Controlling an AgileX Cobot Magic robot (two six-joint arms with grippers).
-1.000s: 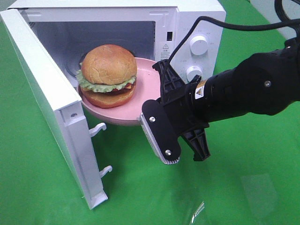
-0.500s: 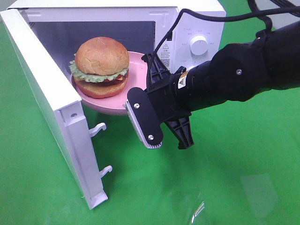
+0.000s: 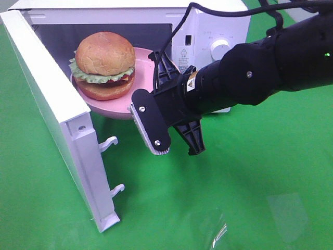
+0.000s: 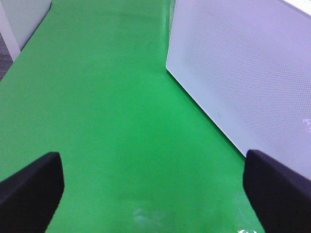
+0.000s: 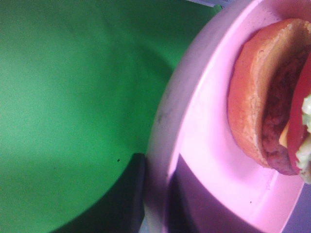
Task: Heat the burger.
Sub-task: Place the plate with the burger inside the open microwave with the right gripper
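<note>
Now, right end effector (image 3: 139,110): clenched on plate rim (image 3: 144,56), holding burger (image 3: 104,62) level for microwave (image 3: 221,23) entry.
Left end effector (image 4: 151,160): released, idle.

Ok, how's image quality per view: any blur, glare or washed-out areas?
Exterior high: sharp, evenly lit, faint sheen on the green cloth. Right wrist: too close, the rim of the round pink plate is blurred and the glossy golden-brown burger soft. Left wrist: the white microwave door looks washed pale.
</note>
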